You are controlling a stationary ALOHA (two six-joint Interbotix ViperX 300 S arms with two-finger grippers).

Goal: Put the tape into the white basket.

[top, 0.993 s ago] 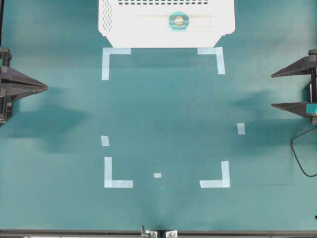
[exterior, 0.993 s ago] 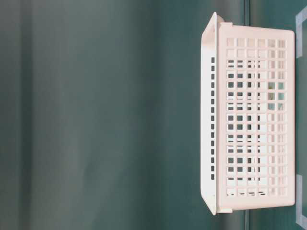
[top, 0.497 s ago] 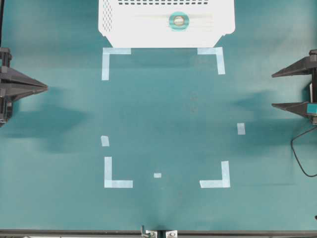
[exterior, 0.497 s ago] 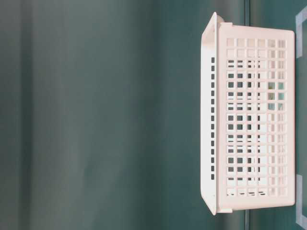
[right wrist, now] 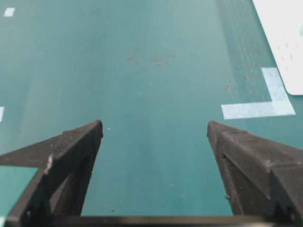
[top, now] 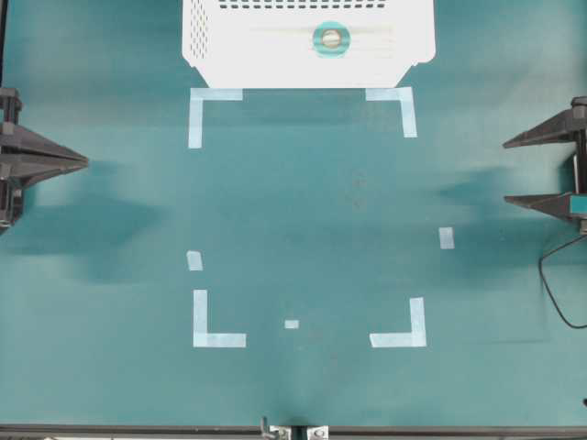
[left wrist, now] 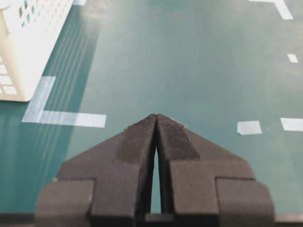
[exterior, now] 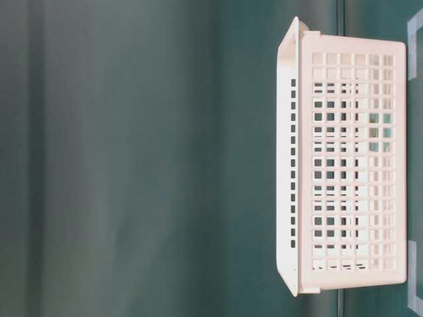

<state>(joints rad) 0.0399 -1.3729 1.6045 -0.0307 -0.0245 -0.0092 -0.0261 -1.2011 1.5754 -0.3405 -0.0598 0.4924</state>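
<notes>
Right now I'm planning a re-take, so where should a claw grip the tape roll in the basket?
Across the ring wall of the tape, coming straight down from above: it lies flat, hole up, on the floor of the white basket, whose walls block side approaches.

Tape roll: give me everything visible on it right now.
The tape is a small light-teal ring with a pale inner core, material unclear at this size. It lies flat, hole facing up, on the floor of the white basket at the top edge of the overhead view, roughly mid-width. Neither gripper is near it. In the table-level view only faint teal shows through the basket's grid.
</notes>
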